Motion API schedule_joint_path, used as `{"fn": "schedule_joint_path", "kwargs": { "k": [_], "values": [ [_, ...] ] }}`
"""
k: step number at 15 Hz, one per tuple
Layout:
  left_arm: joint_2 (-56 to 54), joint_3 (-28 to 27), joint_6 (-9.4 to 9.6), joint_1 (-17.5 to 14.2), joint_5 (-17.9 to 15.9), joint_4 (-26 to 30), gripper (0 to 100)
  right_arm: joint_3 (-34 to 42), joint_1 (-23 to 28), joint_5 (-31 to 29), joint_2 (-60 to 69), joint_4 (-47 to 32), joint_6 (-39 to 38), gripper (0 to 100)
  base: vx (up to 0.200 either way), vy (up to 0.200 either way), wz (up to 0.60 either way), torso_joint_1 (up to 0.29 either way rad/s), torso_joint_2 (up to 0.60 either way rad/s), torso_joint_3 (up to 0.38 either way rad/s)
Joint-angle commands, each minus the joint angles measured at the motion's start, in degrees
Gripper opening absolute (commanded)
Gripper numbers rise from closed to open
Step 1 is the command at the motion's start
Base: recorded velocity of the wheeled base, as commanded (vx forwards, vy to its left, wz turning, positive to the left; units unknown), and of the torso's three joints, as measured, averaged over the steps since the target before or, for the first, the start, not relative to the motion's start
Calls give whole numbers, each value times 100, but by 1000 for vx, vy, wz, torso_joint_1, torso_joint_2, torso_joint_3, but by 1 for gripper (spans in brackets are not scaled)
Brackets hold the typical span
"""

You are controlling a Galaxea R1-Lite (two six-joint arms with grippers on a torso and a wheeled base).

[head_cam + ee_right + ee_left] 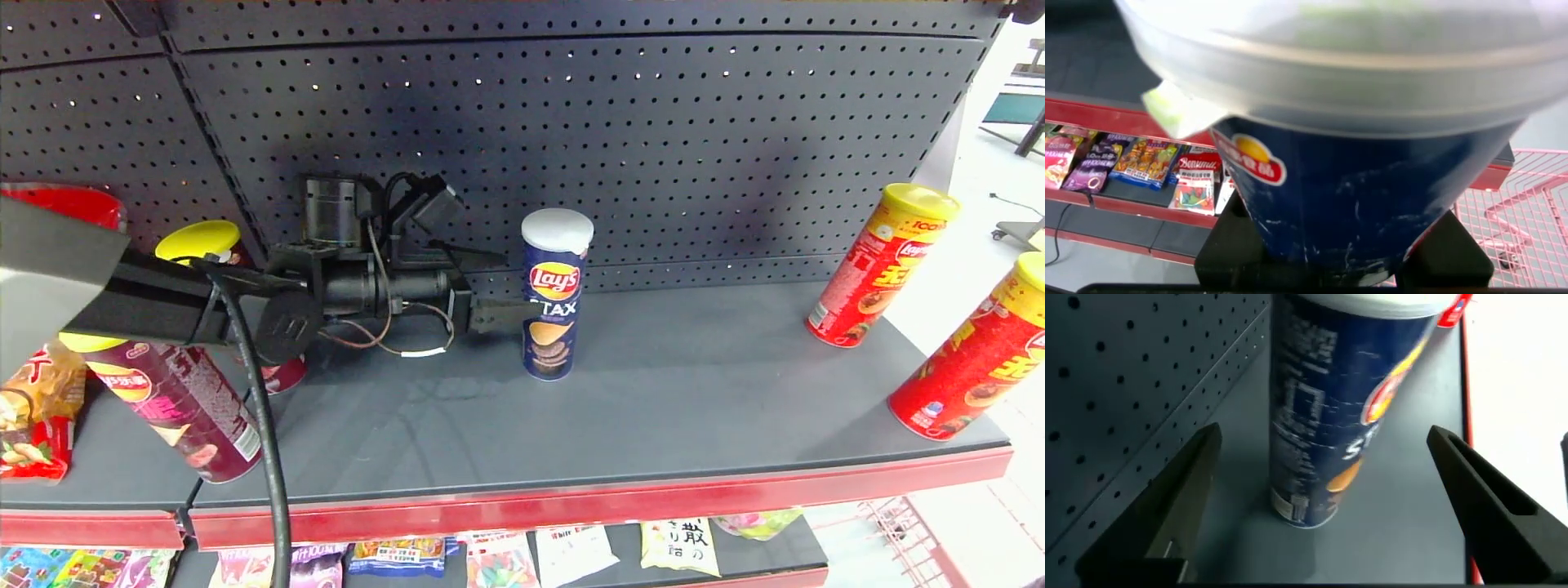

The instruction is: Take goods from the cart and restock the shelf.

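**Head view, centre.** The blue can (557, 294) stands upright on the shelf (669, 408), its long axis vertical, directly ahead of the left hand (1324, 437), the nearer of the 2. The left arm lies level, entering from the frame's left. Its hand is spread wide, 1 finger on each side of the can, neither touching. The right hand (1331, 257) is clamped on a 2nd blue can (1372, 196).

Chip can (557, 294) stood at middle of shelf (653, 408), near back panel (653, 122); left gripper (510, 313) just left of it. Two cans (878, 265) set at right edge, other cans (175, 408) at left end. Spare can (1355, 196) held in right gripper (1339, 257).
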State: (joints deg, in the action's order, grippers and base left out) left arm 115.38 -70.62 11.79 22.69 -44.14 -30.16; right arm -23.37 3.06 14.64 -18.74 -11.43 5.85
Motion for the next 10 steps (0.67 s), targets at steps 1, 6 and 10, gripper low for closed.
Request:
{"fn": "schedule_joint_path", "kwargs": {
  "k": [1, 6, 10],
  "values": [
    [239, -224, -1, 8, 2, -7, 100, -1, 2, 4, -16, 1, 4, 0, 0, 0, 0, 0, 0, 0],
    [538, -787, -1, 25, -15, 28, 100, -1, 2, 4, -16, 1, 4, 0, 0, 0, 0, 0, 0, 0],
    [670, -1147, -36, 210, -51, 160, 100, -1, 10, -5, -7, 1, 4, 0, 0, 0, 0, 0, 0, 0]
  ]
}}
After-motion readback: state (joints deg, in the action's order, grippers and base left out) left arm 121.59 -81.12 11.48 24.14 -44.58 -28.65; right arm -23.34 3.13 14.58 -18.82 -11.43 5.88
